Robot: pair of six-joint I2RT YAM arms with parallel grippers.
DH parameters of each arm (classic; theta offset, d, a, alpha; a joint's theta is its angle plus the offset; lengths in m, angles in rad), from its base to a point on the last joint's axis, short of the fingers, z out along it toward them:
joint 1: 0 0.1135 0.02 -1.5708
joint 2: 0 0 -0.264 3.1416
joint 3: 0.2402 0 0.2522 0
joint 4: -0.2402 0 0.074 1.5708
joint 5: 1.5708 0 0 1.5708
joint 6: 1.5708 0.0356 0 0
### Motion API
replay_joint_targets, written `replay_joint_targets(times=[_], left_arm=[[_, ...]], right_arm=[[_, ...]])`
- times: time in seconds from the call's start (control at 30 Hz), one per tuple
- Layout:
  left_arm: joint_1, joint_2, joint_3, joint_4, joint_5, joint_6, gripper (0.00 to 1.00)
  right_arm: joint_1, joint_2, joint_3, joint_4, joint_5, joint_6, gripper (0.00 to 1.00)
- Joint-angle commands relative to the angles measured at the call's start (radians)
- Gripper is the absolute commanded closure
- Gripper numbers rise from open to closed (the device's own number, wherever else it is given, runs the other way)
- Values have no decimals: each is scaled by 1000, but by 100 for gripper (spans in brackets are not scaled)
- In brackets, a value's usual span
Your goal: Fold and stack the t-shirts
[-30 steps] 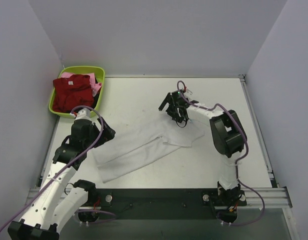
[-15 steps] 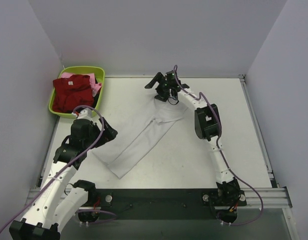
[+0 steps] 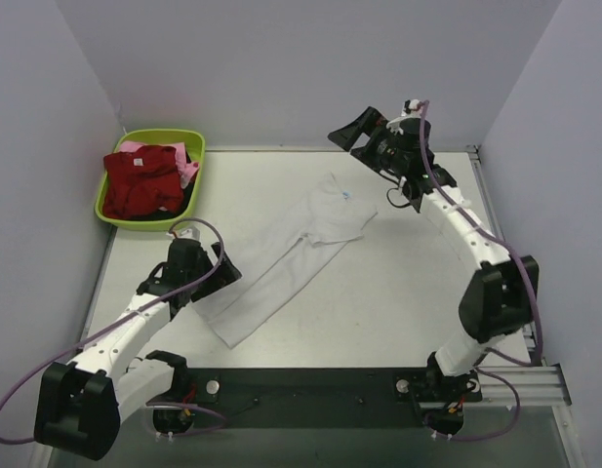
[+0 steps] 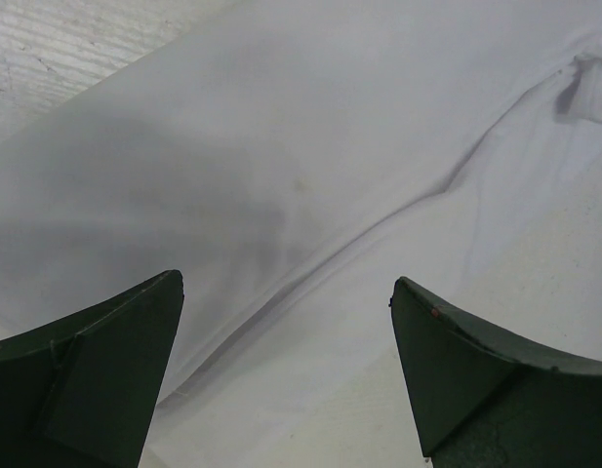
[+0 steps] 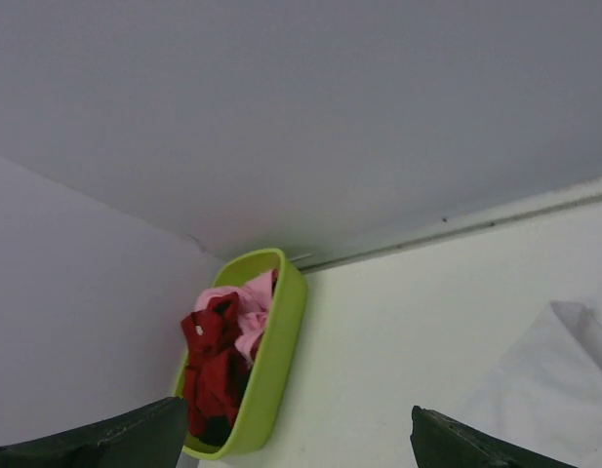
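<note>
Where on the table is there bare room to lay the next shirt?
Bare table lies right of the white t-shirt, and between it and the green basin. Crowded near-left: the left fingers hang over the shirt's end.

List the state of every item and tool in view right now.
white t-shirt, folded lengthwise, lying flat, unheld
basin, holding two shirts
dark red t-shirt, crumpled in basin
pink t-shirt, bunched in basin
left tool, open, low over white t-shirt
right tool, open, empty, raised
</note>
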Motion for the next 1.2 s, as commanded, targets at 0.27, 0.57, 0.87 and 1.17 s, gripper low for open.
replay_joint_targets(times=[0.27,0.57,0.87,1.17], left_arm=[[-51,109,-23,165,-74,-54,2],[-129,153,-60,139,-112,-92,3],[-365,159,-126,194,-181,-226,3],[-709,389,21,303,-293,-373,3]], right_arm=[[84,-432,-344,-72,41,-158,0],[133,-555,-435,-153,92,-196,0],[137,-616,-479,-198,136,-207,0],[133,-639,-481,-256,160,-205,0]])
